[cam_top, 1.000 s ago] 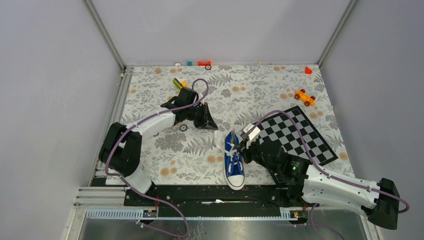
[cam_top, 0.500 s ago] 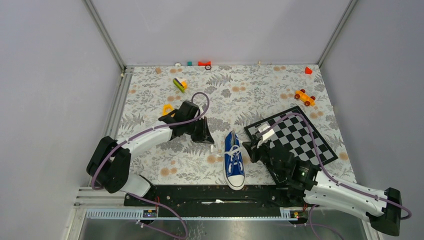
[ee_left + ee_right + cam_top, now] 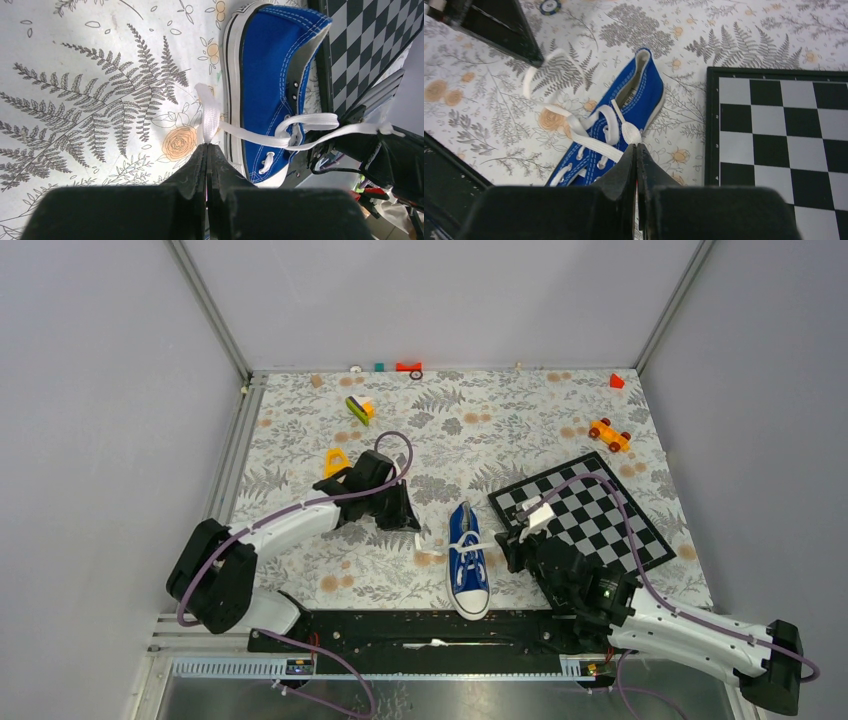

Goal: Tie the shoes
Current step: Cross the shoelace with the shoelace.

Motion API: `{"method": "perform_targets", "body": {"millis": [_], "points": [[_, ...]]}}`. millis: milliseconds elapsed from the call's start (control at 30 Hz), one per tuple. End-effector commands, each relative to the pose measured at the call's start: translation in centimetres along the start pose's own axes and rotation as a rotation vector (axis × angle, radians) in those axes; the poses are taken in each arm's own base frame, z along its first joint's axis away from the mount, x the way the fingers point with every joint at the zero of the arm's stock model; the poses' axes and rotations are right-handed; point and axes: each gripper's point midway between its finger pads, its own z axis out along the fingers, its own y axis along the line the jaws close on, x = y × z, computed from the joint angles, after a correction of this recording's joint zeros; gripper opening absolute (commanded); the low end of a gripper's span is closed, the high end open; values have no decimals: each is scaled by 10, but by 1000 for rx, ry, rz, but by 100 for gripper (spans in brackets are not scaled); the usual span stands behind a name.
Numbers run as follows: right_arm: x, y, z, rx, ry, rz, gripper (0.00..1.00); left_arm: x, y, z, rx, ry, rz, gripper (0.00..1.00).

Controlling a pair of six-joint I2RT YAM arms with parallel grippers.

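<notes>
Top view: the blue sneaker (image 3: 467,565), white toe cap, lies between the arms, just beside the checkerboard (image 3: 600,502).

Left wrist view: left gripper (image 3: 206,148) is closed on one flat white lace (image 3: 210,112). It is soft, light and probably slippery; grip near its end.

Right wrist view: right gripper (image 3: 636,147) pinches the other lace (image 3: 629,132).

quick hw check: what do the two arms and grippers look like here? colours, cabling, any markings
Left arm and right arm match: white shell links, black joints and bases, with a purple cable looped along each. Left gripper and right gripper are matte black, with jaws tapering to thin wedge tips. A small green light shows on the right arm. No readable markings.
</notes>
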Motion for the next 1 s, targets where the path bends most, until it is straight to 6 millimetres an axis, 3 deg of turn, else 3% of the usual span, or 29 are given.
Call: {"method": "perform_targets", "body": {"millis": [0,167,600,833,967], "points": [[3,-17,1,100,-11,38,0,-15,-12,-10,30,-85,56,0],[8,-26,-2,149,-14,74,0,-14,-15,-7,37,-70,62,0],[-31,-32,-14,162,-67,20,0,-17,-23,-12,48,-73,94,0],[-44,-1,-3,19,-32,-44,0,-21,-19,-18,8,-86,109,0],[-24,26,0,-106,97,-47,0,-20,-20,-17,16,-76,108,0]]}}
